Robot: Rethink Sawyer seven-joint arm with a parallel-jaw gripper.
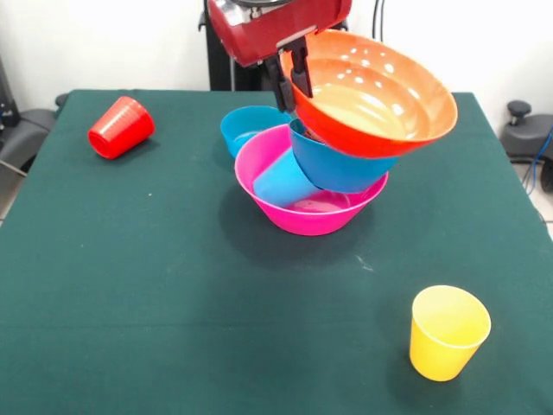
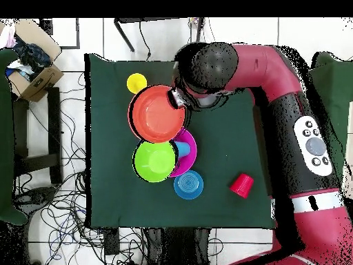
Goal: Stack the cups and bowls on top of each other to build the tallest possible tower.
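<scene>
A: Going left to right in the front view, what is there?

B: At upper left a red cup point(image 1: 121, 127) lies on its side on the green table point(image 1: 130, 285). Near the top centre a small blue bowl point(image 1: 249, 128) sits just behind the large pink bowl point(image 1: 304, 203).

A: And inside the pink one?

B: A light blue cup point(image 1: 283, 180) lies tipped in it, and a blue bowl point(image 1: 339, 164) leans on its right rim, tilted.

A: The gripper?

B: The gripper point(image 1: 292, 79), at top centre, has its black fingers point(image 1: 300, 73) closed over the rim of the large orange bowl point(image 1: 373, 93), one inside and one outside. That bowl hangs tilted above the blue one; I cannot tell if they touch.

A: Further right?

B: A yellow cup point(image 1: 448, 332) stands upright at lower right, well apart from the pile.

A: Any writing?

B: None readable. The overhead view adds a green bowl point(image 2: 154, 160) overlapping the pink bowl's left edge.
</scene>
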